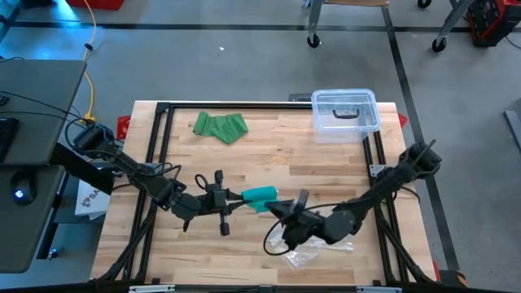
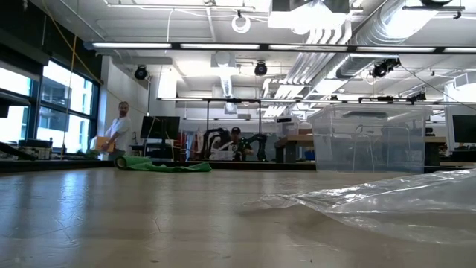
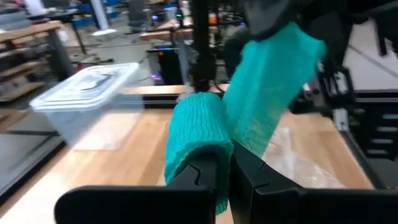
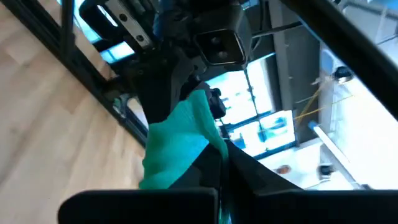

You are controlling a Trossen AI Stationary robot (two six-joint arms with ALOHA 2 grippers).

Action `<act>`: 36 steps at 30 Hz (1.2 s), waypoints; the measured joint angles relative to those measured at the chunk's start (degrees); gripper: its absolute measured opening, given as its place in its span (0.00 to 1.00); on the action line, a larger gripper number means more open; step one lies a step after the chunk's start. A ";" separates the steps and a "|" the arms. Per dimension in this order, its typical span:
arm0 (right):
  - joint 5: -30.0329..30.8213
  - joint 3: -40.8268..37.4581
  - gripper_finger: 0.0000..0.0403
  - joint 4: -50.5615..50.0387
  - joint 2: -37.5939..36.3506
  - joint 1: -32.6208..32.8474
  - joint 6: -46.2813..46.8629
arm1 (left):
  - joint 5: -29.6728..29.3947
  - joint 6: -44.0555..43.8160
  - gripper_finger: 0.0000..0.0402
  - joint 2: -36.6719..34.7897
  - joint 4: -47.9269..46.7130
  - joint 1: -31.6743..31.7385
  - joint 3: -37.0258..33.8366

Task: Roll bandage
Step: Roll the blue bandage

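My left end effector [image 1: 234, 198] is clenched on one end of the teal bandage [image 1: 260, 194]; my right end effector [image 1: 273, 209] is clenched on the other end, so the bandage hangs between them, off the tabletop [image 1: 277, 150]. Beyond the right one sits one clear lidded bin [image 1: 345, 114] — contents unclear. One green cloth [image 1: 221, 126] lies beyond the left — one crumpled plastic bag [image 1: 303, 248] just beside the right.

Clear lidded bin [image 1: 346, 112], green cloth [image 1: 220, 127], plastic wrapper [image 1: 305, 248], person [image 2: 117, 132]
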 joint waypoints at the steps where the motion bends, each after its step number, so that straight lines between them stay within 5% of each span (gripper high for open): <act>1: -0.70 0.00 0.00 -2.04 -0.46 -0.18 2.23 | 0.35 0.00 0.01 0.08 0.02 0.00 0.00; 10: -13.19 -0.06 0.00 -25.02 -1.58 -4.96 30.73 | 3.53 -7.79 0.01 4.57 -4.16 1.64 -0.38; 17: -27.63 -4.61 0.00 -30.14 -1.31 -11.44 48.33 | 10.12 -16.59 0.01 8.34 4.59 6.11 -10.65; 26: -36.00 -8.04 0.00 -28.69 -1.27 -18.05 57.69 | 13.66 -17.38 0.03 10.98 16.08 7.54 -17.23; 36: -39.29 -8.04 0.00 -27.85 -1.25 -19.43 59.60 | 15.35 -14.43 0.21 10.99 17.04 7.43 -17.29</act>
